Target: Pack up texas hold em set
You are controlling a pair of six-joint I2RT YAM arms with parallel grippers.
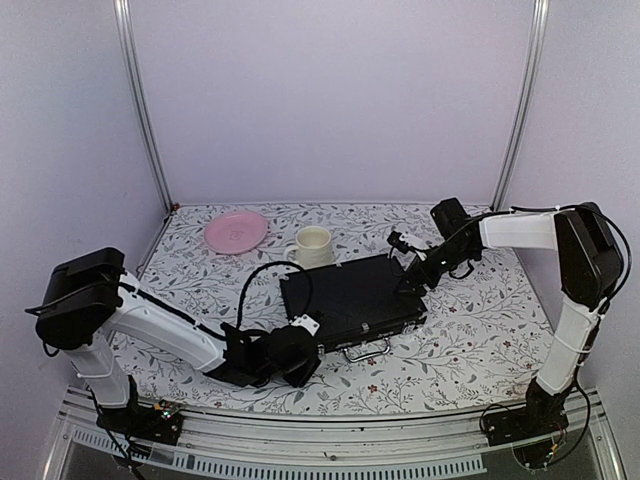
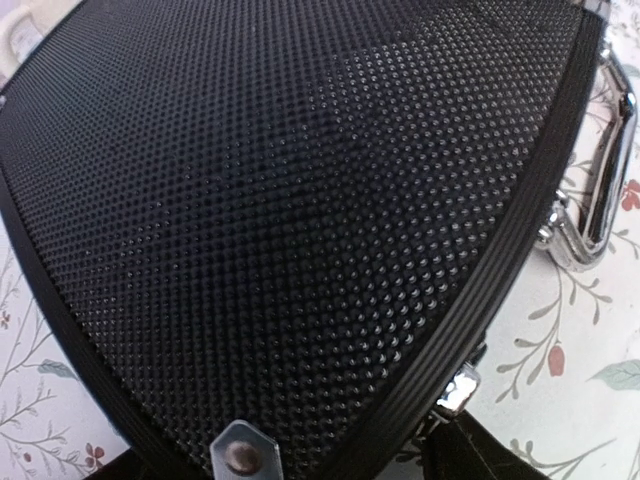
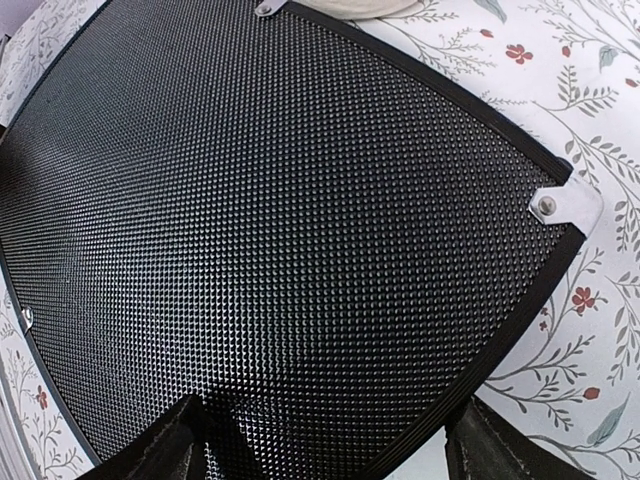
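Observation:
The black case point(image 1: 350, 295) of the texas hold em set lies shut and flat on the table, its metal handle point(image 1: 368, 350) towards the near edge. Chips, cards and dice are hidden. My left gripper point(image 1: 308, 332) is at the case's near left corner. In the left wrist view the dimpled lid point(image 2: 300, 200) fills the frame, with the handle point(image 2: 600, 180) and a latch point(image 2: 458, 388) at the right, and the jaws straddle the riveted corner. My right gripper point(image 1: 415, 272) is at the case's right edge. Its fingers point(image 3: 490, 450) stand wide apart either side of the lid point(image 3: 280, 220).
A cream mug point(image 1: 313, 245) stands just behind the case's far left edge, and its base shows at the top of the right wrist view point(image 3: 370, 8). A pink plate point(image 1: 237, 232) lies at the back left. The floral tablecloth point(image 1: 480, 330) is bare to the right of the case.

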